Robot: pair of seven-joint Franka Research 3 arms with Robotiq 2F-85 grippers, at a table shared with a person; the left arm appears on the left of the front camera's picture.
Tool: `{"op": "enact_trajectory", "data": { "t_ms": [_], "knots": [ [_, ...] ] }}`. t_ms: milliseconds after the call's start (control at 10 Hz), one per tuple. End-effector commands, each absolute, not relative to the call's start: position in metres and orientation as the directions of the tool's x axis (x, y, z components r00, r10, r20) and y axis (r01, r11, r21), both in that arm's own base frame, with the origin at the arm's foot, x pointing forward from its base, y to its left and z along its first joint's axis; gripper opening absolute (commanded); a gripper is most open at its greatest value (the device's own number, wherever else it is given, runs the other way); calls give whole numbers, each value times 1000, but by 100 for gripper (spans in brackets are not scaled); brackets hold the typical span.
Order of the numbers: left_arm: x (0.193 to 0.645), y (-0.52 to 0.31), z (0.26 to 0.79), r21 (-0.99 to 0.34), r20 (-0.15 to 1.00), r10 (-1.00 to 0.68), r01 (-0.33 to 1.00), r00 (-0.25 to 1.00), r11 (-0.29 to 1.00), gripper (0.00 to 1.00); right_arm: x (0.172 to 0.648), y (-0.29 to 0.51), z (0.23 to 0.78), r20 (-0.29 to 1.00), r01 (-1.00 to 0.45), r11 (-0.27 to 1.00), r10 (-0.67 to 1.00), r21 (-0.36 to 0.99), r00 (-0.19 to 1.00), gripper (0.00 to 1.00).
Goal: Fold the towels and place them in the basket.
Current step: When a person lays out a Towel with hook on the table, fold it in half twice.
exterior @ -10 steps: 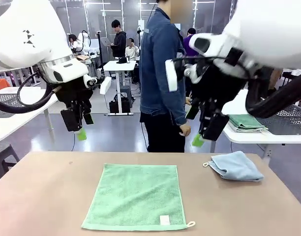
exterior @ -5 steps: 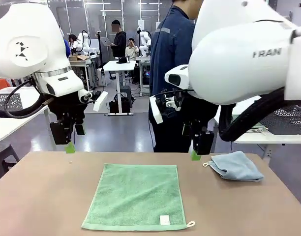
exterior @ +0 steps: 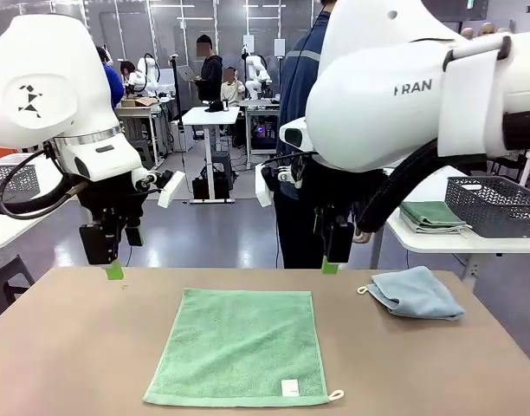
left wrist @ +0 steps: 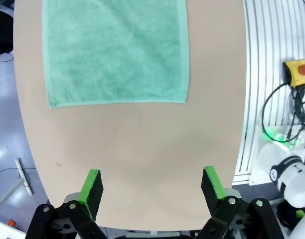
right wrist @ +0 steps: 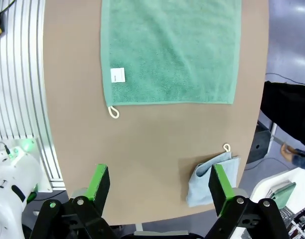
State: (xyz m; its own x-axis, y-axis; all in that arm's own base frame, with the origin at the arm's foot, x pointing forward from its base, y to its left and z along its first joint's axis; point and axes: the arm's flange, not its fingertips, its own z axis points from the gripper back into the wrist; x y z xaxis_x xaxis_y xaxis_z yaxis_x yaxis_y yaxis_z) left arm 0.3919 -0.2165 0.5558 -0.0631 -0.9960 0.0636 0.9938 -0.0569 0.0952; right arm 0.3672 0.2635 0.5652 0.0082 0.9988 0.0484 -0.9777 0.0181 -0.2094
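Hands first: the left hand (left wrist: 152, 186) hangs released, pads wide apart, over bare table (exterior: 66, 347) off the green towel's (exterior: 239, 347) far left corner. The right hand (right wrist: 160, 186), equally spread and empty, hovers between that towel and the blue towel (exterior: 415, 292). Flanking the cloth like this probably sets up a two-handed fold. The green towel lies flat mid-table, nearly square, edges squared to the table, label and loop at the near right corner. The blue one sits bunched at the far right, loop pointing toward the centre. The basket (exterior: 494, 206) stands on a side table.
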Motion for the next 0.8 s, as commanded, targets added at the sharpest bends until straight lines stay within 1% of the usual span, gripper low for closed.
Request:
{"op": "enact_trajectory", "data": {
  "t_ms": [0, 100, 200, 300, 700],
  "knots": [
    [383, -215, 554, 137, 36, -999, 990, -34, -28, 100, 372, 270, 564, 31, -976, 52, 998, -213, 46, 100],
    [382, -214, 554, 136, 33, -999, 990, -30, -26, 100, 373, 271, 563, 31, -976, 55, 998, -210, 49, 100],
    [390, -216, 557, 101, 60, -996, 994, -59, -53, 100, 375, 271, 563, 27, -976, 70, 997, -208, 66, 100],
    [390, -216, 557, 101, 60, -996, 994, -59, -53, 100, 372, 266, 561, 46, -979, 32, 999, -201, 23, 100],
    [390, -216, 557, 101, 60, -996, 994, -59, -53, 100, 372, 266, 561, 46, -979, 32, 999, -201, 23, 100]
  ]
}}
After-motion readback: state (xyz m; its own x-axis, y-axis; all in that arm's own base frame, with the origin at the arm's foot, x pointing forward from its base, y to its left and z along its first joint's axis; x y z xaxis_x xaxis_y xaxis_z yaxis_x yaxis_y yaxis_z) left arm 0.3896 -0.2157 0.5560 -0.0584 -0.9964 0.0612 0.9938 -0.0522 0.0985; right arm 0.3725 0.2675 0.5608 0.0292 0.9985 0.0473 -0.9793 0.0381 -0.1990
